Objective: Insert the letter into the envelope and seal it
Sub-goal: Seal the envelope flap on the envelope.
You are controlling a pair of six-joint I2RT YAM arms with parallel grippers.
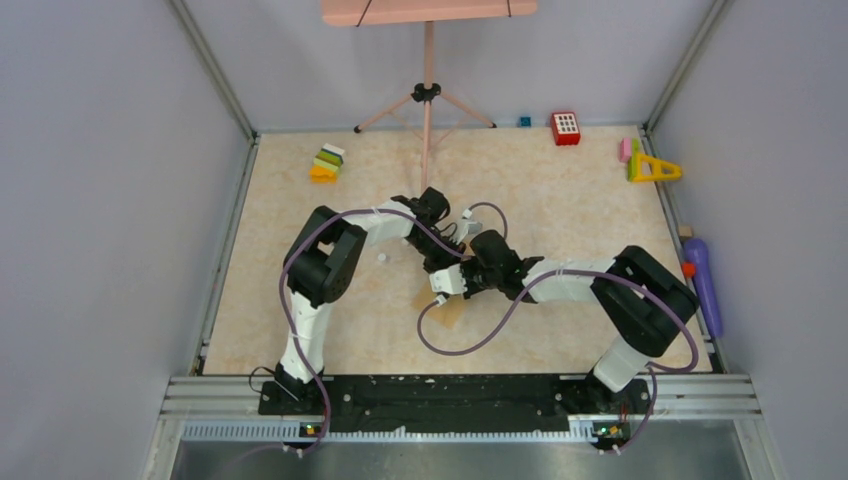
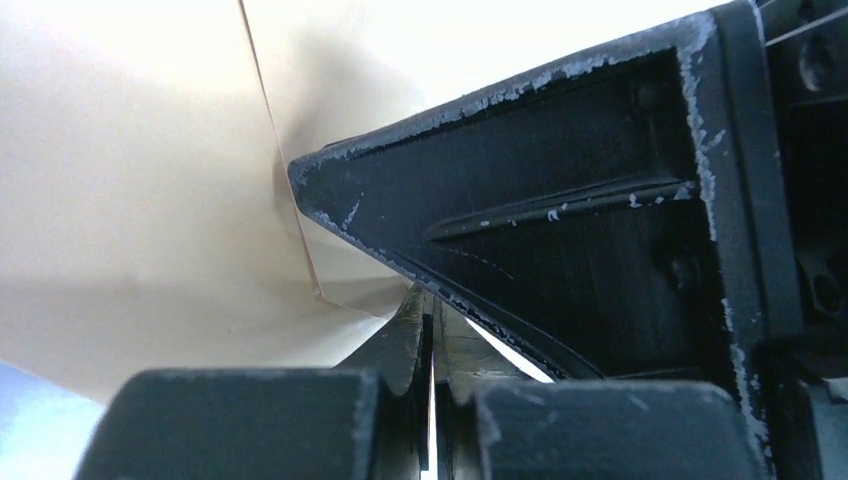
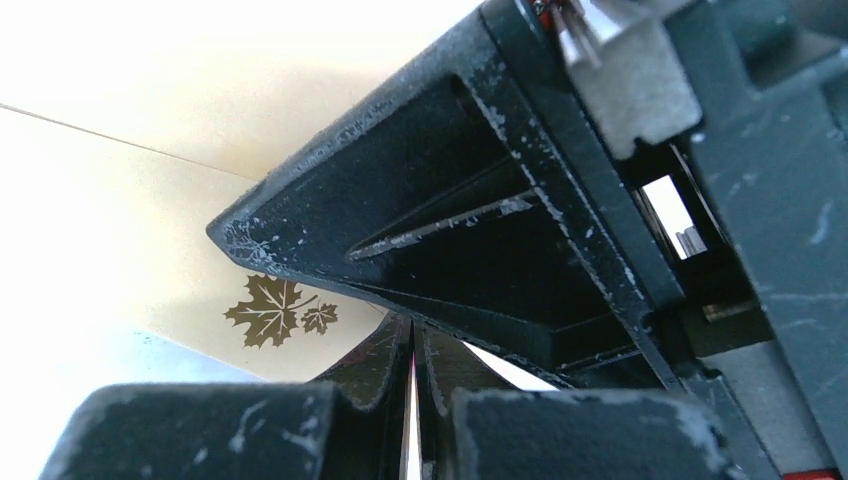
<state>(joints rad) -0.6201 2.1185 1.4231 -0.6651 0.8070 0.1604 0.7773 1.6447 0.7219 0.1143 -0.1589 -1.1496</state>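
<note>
Converging just short of the middle of the counter (image 1: 560,200), a little nearer its near edge than its far one, the left gripper (image 1: 443,258) and the right gripper (image 1: 447,287) crowd almost nose to nose in the overhead view. Only a tan corner of the envelope (image 1: 452,308) shows beneath them, and with the wrists this close a careless swing could knock one arm into the other. From the left wrist, that pincer's fingers are clenched to a hairline slit over pale tan paper crossed by a slanting seam (image 2: 263,100). Whether an edge is actually nipped between them cannot be told; if only one layer is caught, a pull would likely crease or tear it. From the right wrist, the other pincer is likewise clenched, set over the envelope's face beside its small leaf mark (image 3: 270,310), and a grasp cannot be confirmed there either. The letter cannot be picked out in any view, so it may be inside or hidden under the arms. Pressing the flap down with the sheet half out would, in all likelihood, trap and crumple it, and opposing tugs from the two arms could rip the kraft paper.
</note>
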